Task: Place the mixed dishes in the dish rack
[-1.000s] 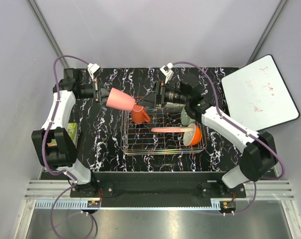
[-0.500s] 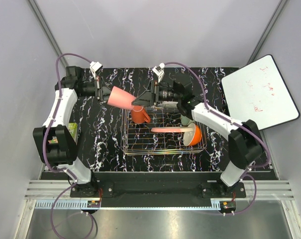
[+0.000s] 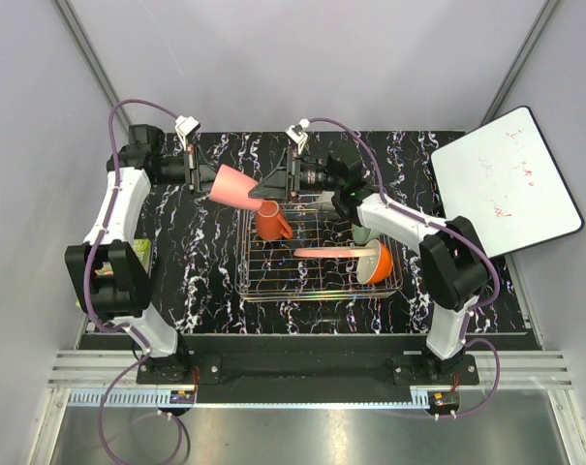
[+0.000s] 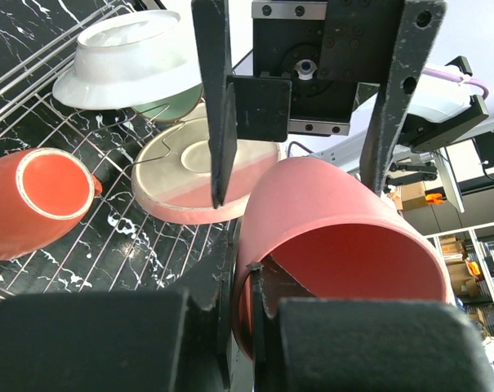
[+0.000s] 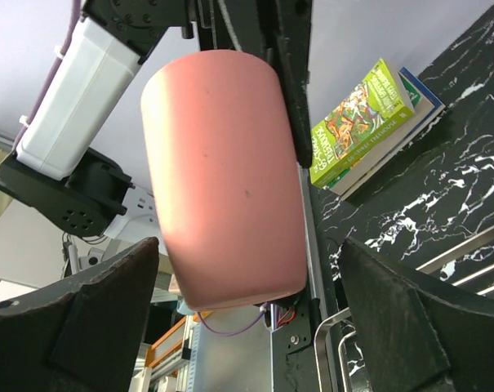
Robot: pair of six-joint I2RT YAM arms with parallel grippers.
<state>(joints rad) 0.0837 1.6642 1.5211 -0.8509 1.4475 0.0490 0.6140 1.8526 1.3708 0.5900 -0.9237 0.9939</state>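
Left jaws clamp pink mug (image 3: 236, 187) rim; right jaws wide open around it. Release early, you drop it.

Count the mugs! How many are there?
2. The pink mug is held up by the left gripper; the orange mug lies in the rack. More may be hidden.

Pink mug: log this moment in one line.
pink mug: held aloft at dish rack far-left corner | left claw: shut on its rim | right claw: open, around its base
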